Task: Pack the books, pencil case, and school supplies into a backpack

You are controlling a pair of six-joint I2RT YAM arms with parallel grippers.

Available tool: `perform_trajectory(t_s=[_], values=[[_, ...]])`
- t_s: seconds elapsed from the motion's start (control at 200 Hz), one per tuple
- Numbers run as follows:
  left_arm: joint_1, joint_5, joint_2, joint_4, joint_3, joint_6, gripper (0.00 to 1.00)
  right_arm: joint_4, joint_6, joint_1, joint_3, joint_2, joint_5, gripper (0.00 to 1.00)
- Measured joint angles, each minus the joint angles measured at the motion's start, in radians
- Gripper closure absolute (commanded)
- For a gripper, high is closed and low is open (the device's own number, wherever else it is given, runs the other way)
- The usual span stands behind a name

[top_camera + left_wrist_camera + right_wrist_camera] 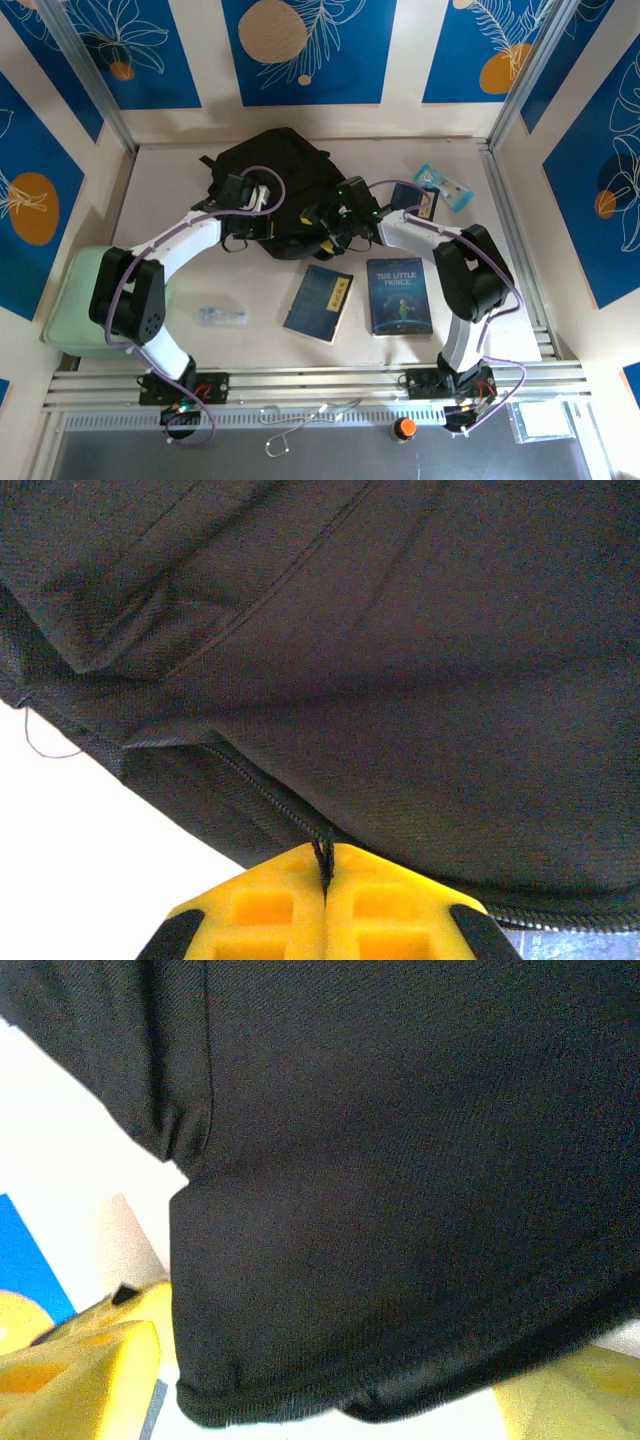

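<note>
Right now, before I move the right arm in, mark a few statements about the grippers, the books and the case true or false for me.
1. The left gripper is shut on the backpack's zipper pull cord. True.
2. The right gripper is pinched shut. False: its fingers stand wide apart, backpack fabric between them.
3. The Little Prince is inside the backpack. False: it lies on the table, near the right arm's base.
4. The mint green case lies at the table's left edge. True.
5. A navy book with a yellow label lies left of The Little Prince. True.
</note>
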Motion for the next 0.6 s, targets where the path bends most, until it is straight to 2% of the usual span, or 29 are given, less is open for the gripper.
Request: perform_trajectory(t_s=[0.095,0.175,0.25,0.34,0.415,0.49,0.6], values=[[0.0,-0.03,-0.002,-0.004,-0.011,-0.001,1.0,-0.04,0.024,0.005,0.013,0.014,0.041,0.16],[0.0,-0.075,-0.003,-0.012,-0.02,-0.008,1.0,-0.07,0.047,0.008,0.012,0.017,0.07,0.25],[0.0,-0.136,-0.003,-0.027,-0.024,-0.026,1.0,-0.075,0.051,0.011,0.012,0.019,0.089,0.47],[0.002,-0.194,-0.003,-0.04,-0.031,-0.045,1.0,-0.066,0.052,0.013,0.011,0.026,0.11,0.68],[0.004,-0.225,-0.003,-0.047,-0.037,-0.058,1.0,-0.065,0.032,0.014,0.008,0.031,0.14,0.79],[0.007,-0.248,-0.003,-0.053,-0.039,-0.064,1.0,-0.072,0.017,0.014,0.005,0.031,0.169,0.86],[0.026,-0.264,0.0,-0.053,-0.039,-0.063,1.0,-0.073,0.002,0.014,0.005,0.031,0.195,0.9]])
